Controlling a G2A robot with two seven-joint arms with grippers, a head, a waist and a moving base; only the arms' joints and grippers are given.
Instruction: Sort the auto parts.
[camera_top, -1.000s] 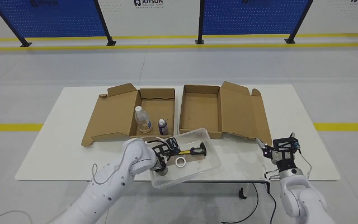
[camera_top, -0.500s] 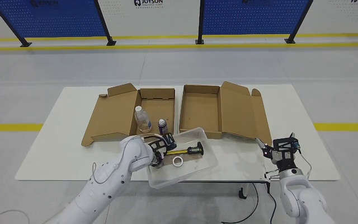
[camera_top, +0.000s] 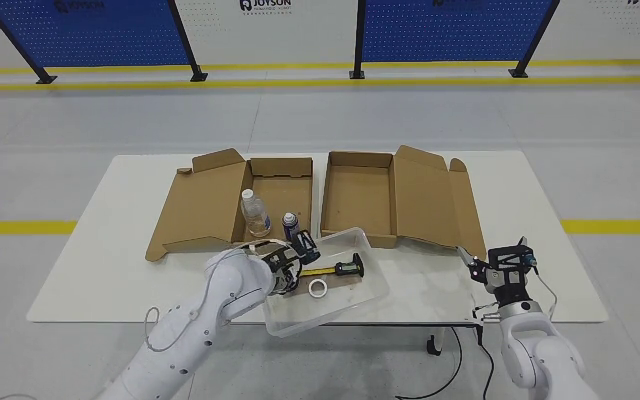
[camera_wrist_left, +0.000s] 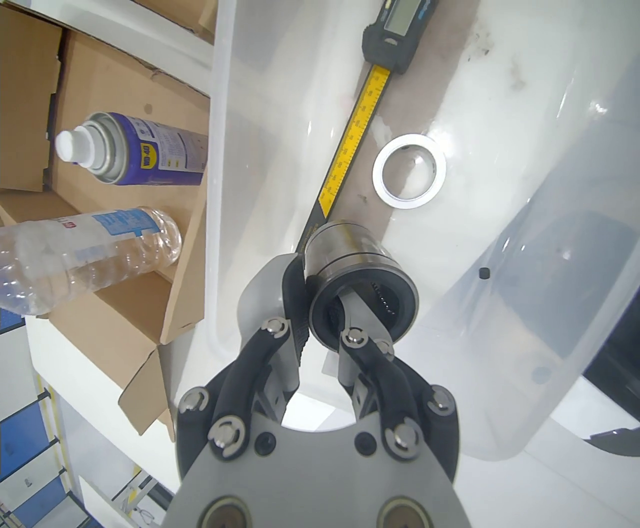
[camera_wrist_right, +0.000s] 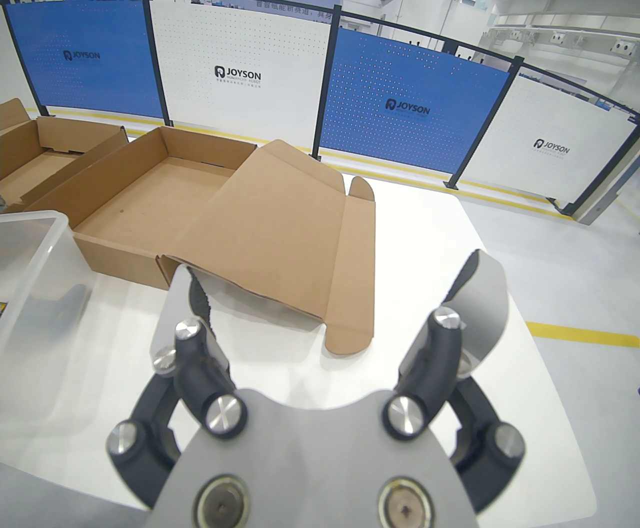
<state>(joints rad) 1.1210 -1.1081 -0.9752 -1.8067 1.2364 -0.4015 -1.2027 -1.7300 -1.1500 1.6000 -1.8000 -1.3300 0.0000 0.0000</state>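
White laminate tabletop (camera_top: 120, 230) in a fenced hall carries two open boxes at 12 o'clock and a clear plastic bin (camera_top: 350, 300) at 6 o'clock, nearest me. My left gripper (camera_wrist_left: 322, 305) is clamped on the steel cylindrical bearing (camera_wrist_left: 360, 270), with one finger inside its bore and the other against its outer wall. A second ago that gripper sat low in the bin's 9 o'clock end. Since then it has drawn up and toward 12 o'clock, and it now hangs above the bin's 10 o'clock corner, close to the left cardboard box (camera_top: 280, 180). The bin slid a little toward 9 o'clock as I pulled. I judge the bearing picked and on its way out.

On the bin floor lie the yellow-scaled black digital caliper (camera_wrist_left: 350, 135) and the flat white ring (camera_wrist_left: 409, 172), just beside each other. The left box holds a blue spray can (camera_wrist_left: 145, 150) and a clear plastic bottle (camera_wrist_left: 85, 255). The right cardboard box (camera_top: 355, 205) stands at its 3 o'clock. My right gripper (camera_wrist_right: 332, 265), fingers apart, has kept still over the table's 4 o'clock corner.
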